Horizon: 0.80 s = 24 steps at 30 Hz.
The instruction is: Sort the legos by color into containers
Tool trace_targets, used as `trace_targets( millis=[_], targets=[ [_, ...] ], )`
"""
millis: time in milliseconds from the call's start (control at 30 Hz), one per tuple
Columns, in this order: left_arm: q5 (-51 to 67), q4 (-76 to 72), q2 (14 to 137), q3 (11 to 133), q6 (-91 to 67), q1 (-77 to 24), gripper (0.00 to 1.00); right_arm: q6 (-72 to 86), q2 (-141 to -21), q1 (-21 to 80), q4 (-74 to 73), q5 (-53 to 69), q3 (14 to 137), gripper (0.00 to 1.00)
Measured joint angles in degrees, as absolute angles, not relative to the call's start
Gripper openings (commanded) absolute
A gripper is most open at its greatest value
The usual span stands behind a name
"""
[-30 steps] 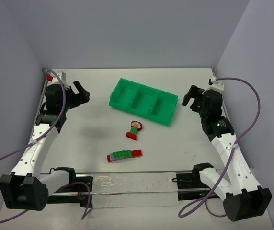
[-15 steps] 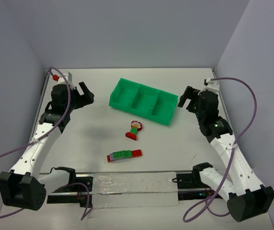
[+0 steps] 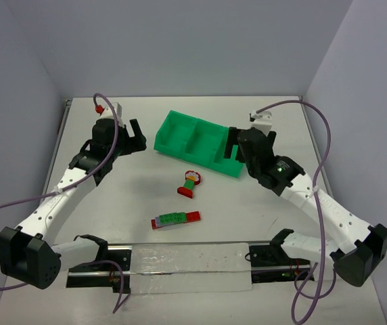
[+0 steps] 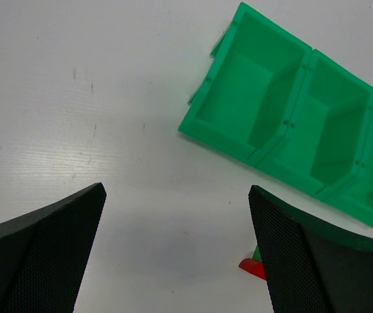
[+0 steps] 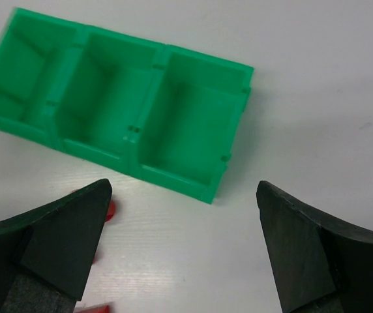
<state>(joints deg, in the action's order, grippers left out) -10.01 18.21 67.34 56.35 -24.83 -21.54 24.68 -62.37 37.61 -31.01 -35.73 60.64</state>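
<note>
Top external shows the short stack point(image 3: 190, 183) just before the empty tray point(image 3: 180, 150) and the long stack point(image 3: 176, 219) nearer on the desk point(image 3: 112, 196), both jaws gaping, holding nothing; seemingly the reach step, and next a stack needs straddling and pinching

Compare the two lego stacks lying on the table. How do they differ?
The far lego stack is shorter and runs roughly near-to-far; the near lego stack is longer and lies almost left-to-right. The far lego stack shows a yellow-white piece at its far end, then green and red; the near lego stack shows a green row, a red end and lavender-grey underneath. Both lie loose outside the tray.
</note>
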Motion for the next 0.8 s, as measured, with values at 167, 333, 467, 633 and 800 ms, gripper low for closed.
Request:
trace_targets(
  millis=[167, 333, 467, 633, 800],
  targets=[
    [-10.4, 18.2, 67.4, 55.8, -26.6, -21.7, 0.99, 29.1, -56.0, 40.9, -26.0, -25.9, 49.9, 1.00],
    [-10.9, 18.4, 68.7, 55.8, -28.1, -21.7, 0.99, 36.3, -61.8, 49.9, -23.5, -22.4, 46.9, 1.00],
    [-10.9, 18.4, 69.0, 55.8, -28.8, -21.8, 0.99, 40.9, -70.0, 57.1, -21.8, -22.1, 46.9, 0.96],
    [-11.1, 18.5, 69.1, 55.8, -29.4, -21.9, 0.99, 47.7, -77.2, 58.4, -20.5, -23.2, 48.9, 0.86],
    [-11.2, 19.6, 69.1, 55.8, -29.8, -22.0, 0.99, 53.0, -84.8, 58.3, -20.8, -26.1, 54.7, 0.85]
  ],
)
